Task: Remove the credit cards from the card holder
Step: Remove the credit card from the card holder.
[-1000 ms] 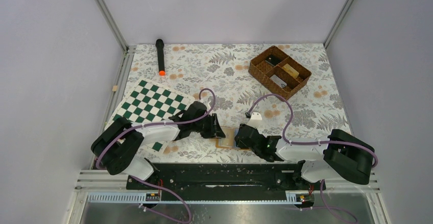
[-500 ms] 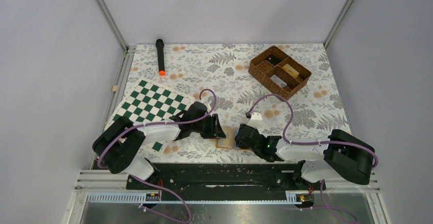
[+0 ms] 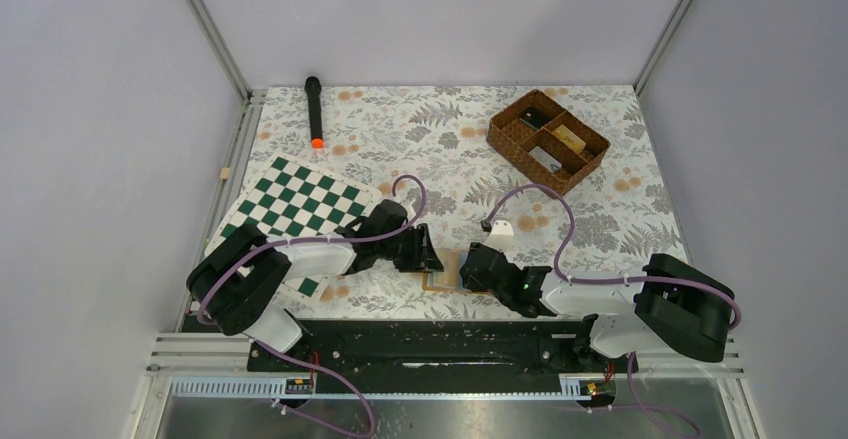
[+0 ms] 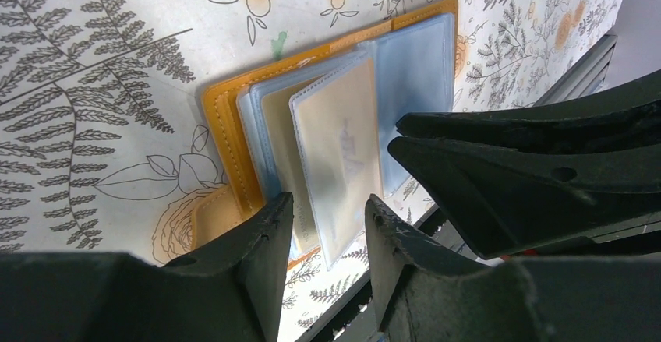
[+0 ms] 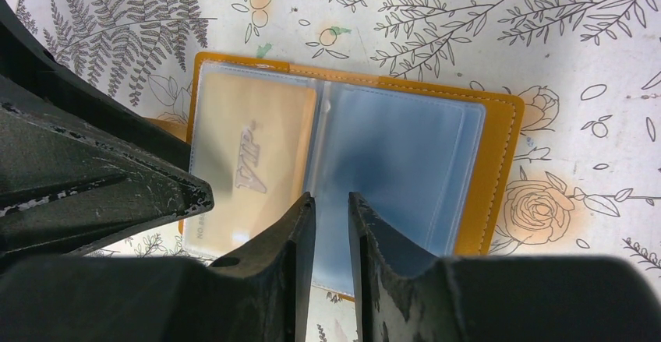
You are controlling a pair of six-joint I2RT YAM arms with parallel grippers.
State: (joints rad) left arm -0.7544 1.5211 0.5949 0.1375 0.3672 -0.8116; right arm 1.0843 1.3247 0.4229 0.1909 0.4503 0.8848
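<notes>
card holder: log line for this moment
card holder open flat | beige card sleeved | blue sleeve empty | none out yet

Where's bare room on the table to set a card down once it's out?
Open cloth lies between the checkered mat and the wicker basket, and along the right edge below the basket. It is crowded at the near edge, where the left tool and right tool meet over the card holder.
</notes>
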